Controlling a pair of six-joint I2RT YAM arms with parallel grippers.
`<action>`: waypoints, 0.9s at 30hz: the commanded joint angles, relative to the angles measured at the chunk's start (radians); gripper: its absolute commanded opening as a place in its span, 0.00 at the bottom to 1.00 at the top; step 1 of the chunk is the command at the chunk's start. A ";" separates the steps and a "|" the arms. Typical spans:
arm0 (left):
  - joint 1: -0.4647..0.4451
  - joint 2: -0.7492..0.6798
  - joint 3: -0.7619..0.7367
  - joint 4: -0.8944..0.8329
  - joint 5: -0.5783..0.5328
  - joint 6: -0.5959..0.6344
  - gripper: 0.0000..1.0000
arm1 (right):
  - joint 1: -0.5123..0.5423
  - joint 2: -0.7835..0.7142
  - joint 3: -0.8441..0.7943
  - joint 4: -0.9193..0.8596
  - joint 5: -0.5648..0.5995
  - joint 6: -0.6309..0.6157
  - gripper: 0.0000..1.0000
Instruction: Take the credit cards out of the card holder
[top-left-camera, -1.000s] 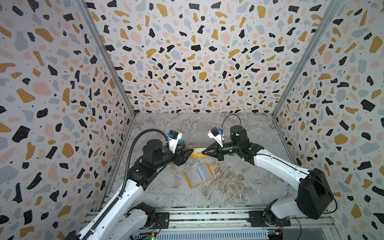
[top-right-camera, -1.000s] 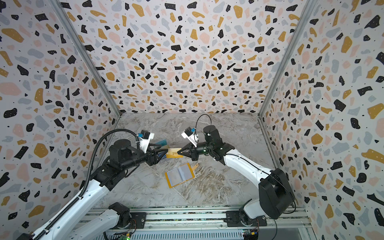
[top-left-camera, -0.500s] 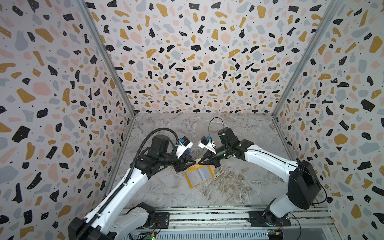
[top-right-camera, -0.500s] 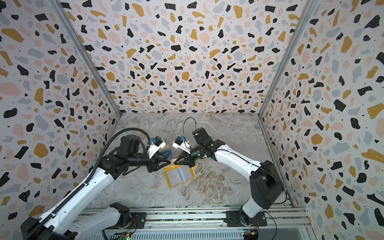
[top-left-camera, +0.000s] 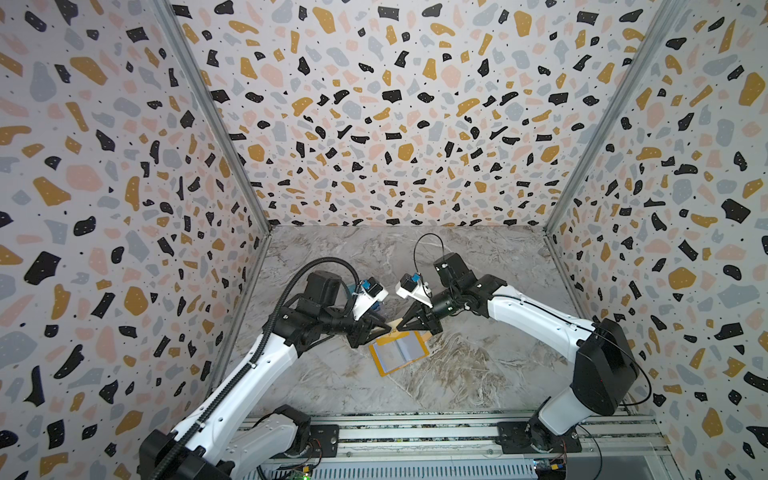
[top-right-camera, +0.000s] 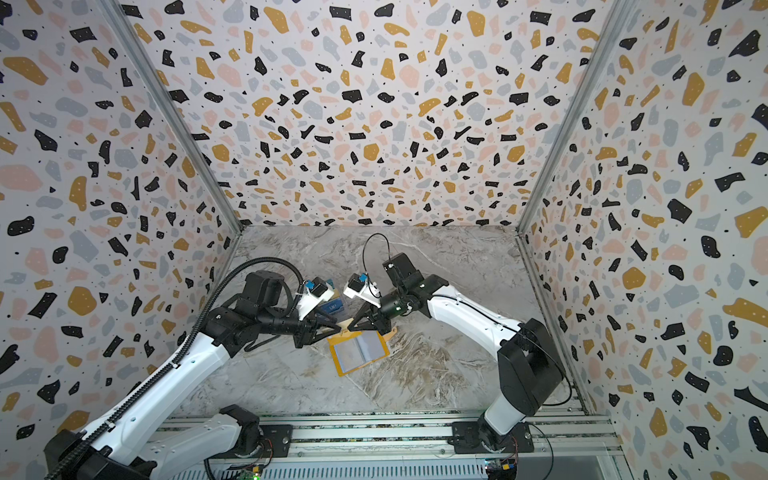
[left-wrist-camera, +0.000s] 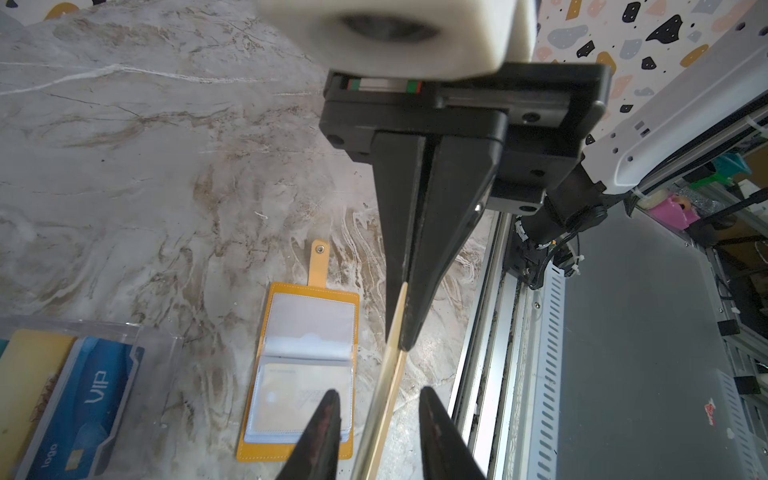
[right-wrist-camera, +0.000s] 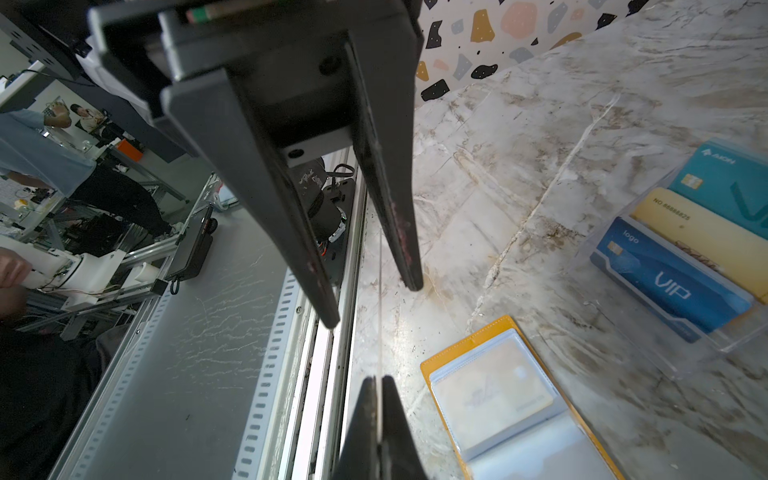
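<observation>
The yellow card holder (top-left-camera: 399, 352) (top-right-camera: 359, 351) lies open flat on the marble table, with a pale credit card (right-wrist-camera: 494, 395) inside a clear sleeve. High above the table my right gripper (right-wrist-camera: 378, 380) (top-left-camera: 400, 328) is shut on one end of a beige-gold card (left-wrist-camera: 388, 353), which shows edge-on. My left gripper (left-wrist-camera: 379, 392) (top-left-camera: 388, 330) faces it. Its jaws stand open on either side of the card's other end, with a gap on each side.
A clear tray (left-wrist-camera: 158, 349) (top-right-camera: 332, 307) lies on the table behind the left gripper. It holds a blue VIP card (right-wrist-camera: 665, 282), a beige one (right-wrist-camera: 698, 232) and a teal one (right-wrist-camera: 723, 183). The metal rail (top-left-camera: 415, 432) runs along the table's front edge.
The right gripper has brought the card down and nearer, over the holder's far edge. The left gripper has come up to the card's free end, and its jaws have narrowed around it.
</observation>
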 joint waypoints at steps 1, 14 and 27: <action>0.006 0.003 0.025 -0.011 0.027 0.012 0.30 | 0.005 -0.002 0.049 -0.028 -0.025 -0.030 0.00; 0.006 0.014 0.029 -0.019 0.089 0.020 0.06 | 0.003 0.013 0.068 -0.008 -0.020 -0.026 0.00; 0.031 0.076 0.050 0.005 -0.015 0.085 0.00 | -0.082 -0.129 -0.103 0.189 0.120 0.136 0.67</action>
